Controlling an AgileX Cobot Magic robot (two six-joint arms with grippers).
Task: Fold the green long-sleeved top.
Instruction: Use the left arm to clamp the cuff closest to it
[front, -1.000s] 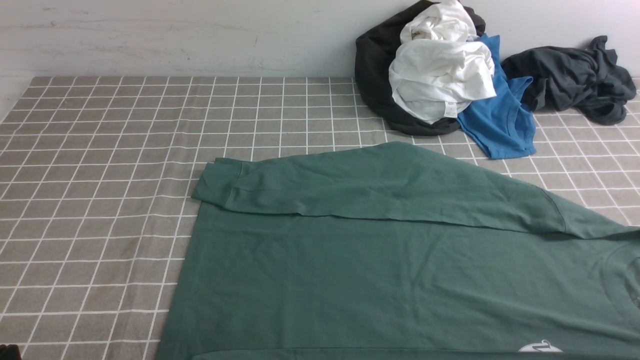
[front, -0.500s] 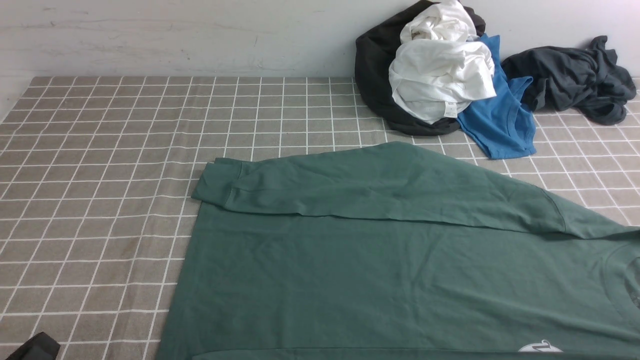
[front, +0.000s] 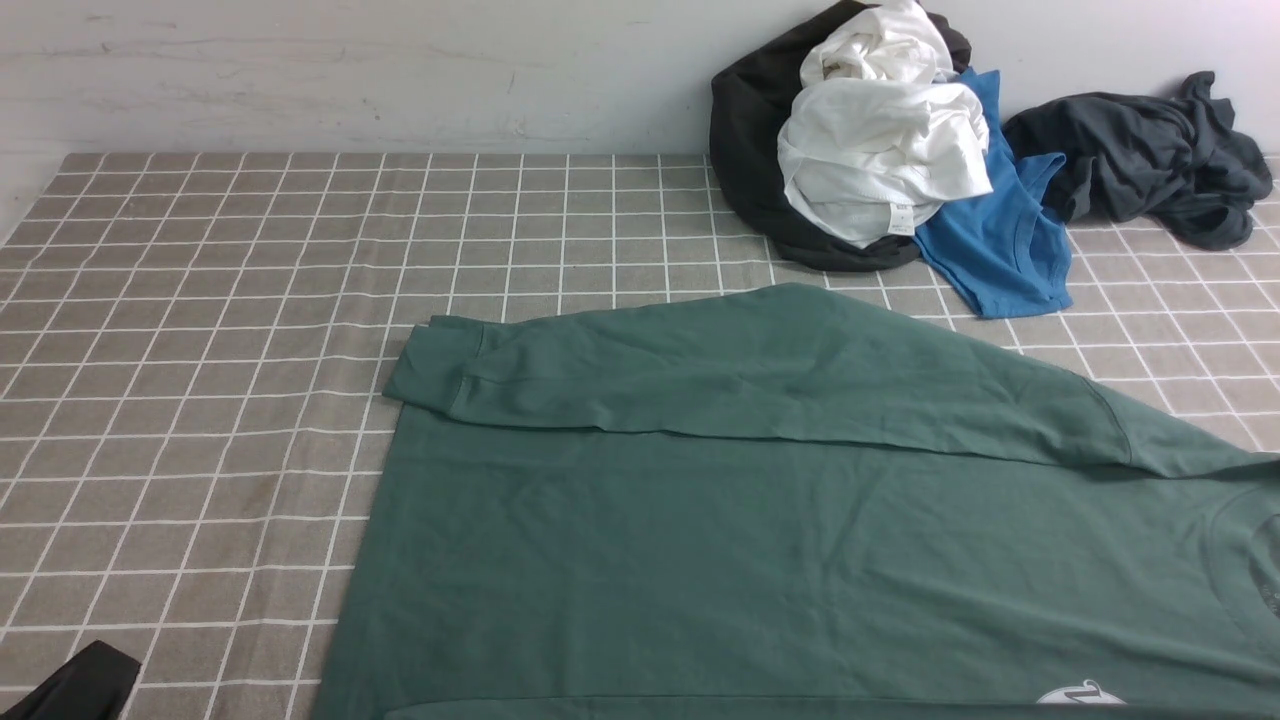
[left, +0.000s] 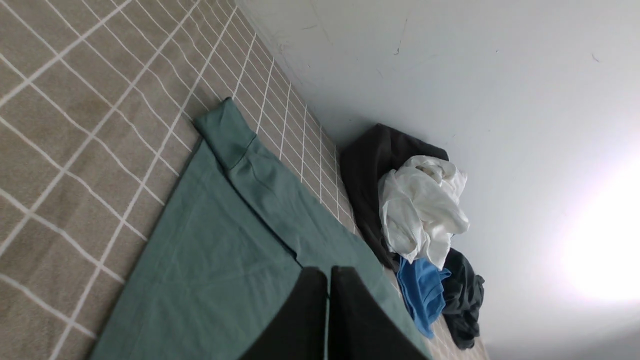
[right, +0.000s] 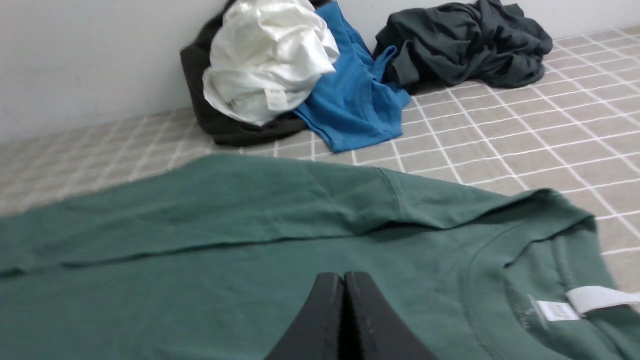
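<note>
The green long-sleeved top (front: 780, 540) lies flat on the checked cloth, filling the near right. Its far sleeve (front: 700, 375) is folded across the body, cuff to the left. It also shows in the left wrist view (left: 220, 270) and in the right wrist view (right: 225, 240), where the round neck with white labels (right: 555, 310) lies at the right. My left gripper (left: 328, 275) is shut and empty, held up near the top's hem; a dark part of it (front: 80, 685) shows at the front view's bottom left corner. My right gripper (right: 344, 280) is shut and empty, above the top's chest.
A pile of a black garment (front: 745, 150), a white garment (front: 880, 150) and a bright blue T-shirt (front: 1000, 250) sits against the back wall. A dark grey garment (front: 1140, 160) lies to its right. The checked cloth (front: 200, 350) covers the table.
The left gripper has come further into the bottom left corner of the front view. The top and the piles have not moved.
</note>
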